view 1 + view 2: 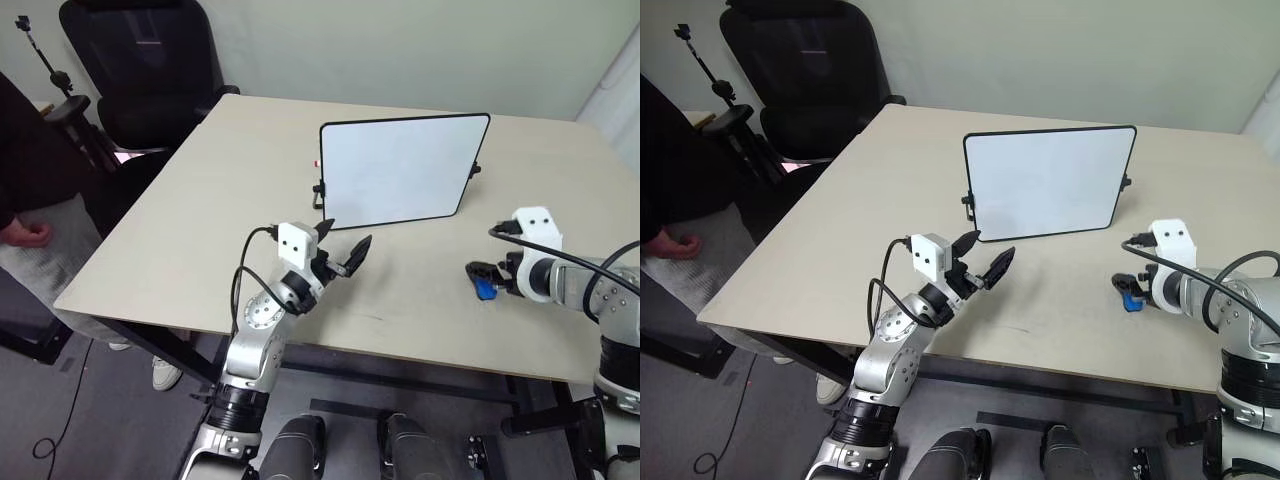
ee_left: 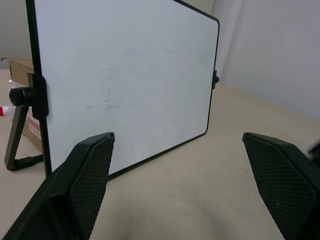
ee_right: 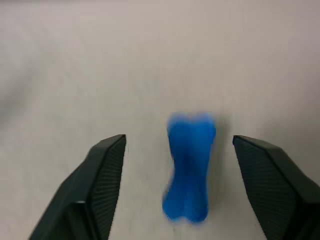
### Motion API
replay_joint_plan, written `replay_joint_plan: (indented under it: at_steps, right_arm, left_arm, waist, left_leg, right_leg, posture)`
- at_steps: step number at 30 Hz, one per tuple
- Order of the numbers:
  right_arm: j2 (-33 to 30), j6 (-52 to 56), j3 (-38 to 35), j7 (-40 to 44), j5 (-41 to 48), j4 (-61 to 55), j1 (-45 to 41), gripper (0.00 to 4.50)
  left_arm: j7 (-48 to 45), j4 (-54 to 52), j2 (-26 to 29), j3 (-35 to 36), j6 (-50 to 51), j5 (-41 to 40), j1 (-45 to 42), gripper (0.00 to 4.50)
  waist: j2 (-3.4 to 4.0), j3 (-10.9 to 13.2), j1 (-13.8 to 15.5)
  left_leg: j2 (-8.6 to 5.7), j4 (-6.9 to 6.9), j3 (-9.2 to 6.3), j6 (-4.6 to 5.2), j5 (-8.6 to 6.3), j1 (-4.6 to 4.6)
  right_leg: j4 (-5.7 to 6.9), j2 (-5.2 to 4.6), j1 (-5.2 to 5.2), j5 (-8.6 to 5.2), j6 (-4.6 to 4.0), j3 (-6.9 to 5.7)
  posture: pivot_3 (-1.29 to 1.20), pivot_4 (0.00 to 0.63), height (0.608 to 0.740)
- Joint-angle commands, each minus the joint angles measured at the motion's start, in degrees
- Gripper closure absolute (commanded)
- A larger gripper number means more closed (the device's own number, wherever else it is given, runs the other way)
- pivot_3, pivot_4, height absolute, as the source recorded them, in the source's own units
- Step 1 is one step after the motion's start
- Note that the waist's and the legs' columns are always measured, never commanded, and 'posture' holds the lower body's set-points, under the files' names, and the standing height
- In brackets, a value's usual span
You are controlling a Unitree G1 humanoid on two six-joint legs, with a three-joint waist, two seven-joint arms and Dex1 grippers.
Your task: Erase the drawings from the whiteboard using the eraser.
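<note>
Now the eraser point(image 3: 189, 169) lies between the right end effector's point(image 3: 177, 185) parted fingers.

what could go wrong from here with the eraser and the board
1. The eraser is loose in the air between the open fingers of the right hand, nearer one finger; closing could nudge it aside.
2. The whiteboard stands propped on a thin stand; any push might tip or slide it.
3. The open left hand hovers close in front of the whiteboard and could bump its lower edge.
</note>
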Motion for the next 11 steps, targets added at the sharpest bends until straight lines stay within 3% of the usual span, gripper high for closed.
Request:
replay_joint_plan:
  at_steps: [1,11]
  right_arm:
    - [2.47,-9.91,-5.51,2.85,1.69,-6.24,1.53,1.06]
    - [6.19,-13.31,-6.36,2.89,3.35,-6.07,3.25,1.06]
  left_arm:
    - [-0.46,-0.55,-0.03,0.43,-1.34,-0.12,-0.99,0.0]
    - [-0.09,-0.67,0.41,1.31,-1.44,-0.06,-0.88,0.0]
  waist:
    - [0.0,0.0,0.02]
    - [-0.01,0.0,0.06]
  left_leg:
    - [0.0,0.0,-0.02,0.0,0.0,0.0]
    - [-0.07,0.0,-0.04,0.03,0.01,0.0]
  right_leg:
    - [-0.01,0.01,0.02,0.0,0.0,0.0]
    - [-0.12,0.01,0.1,0.0,0.01,0.03]
  posture:
    - [0.0,0.15,0.74]
    - [0.0,0.15,0.74]
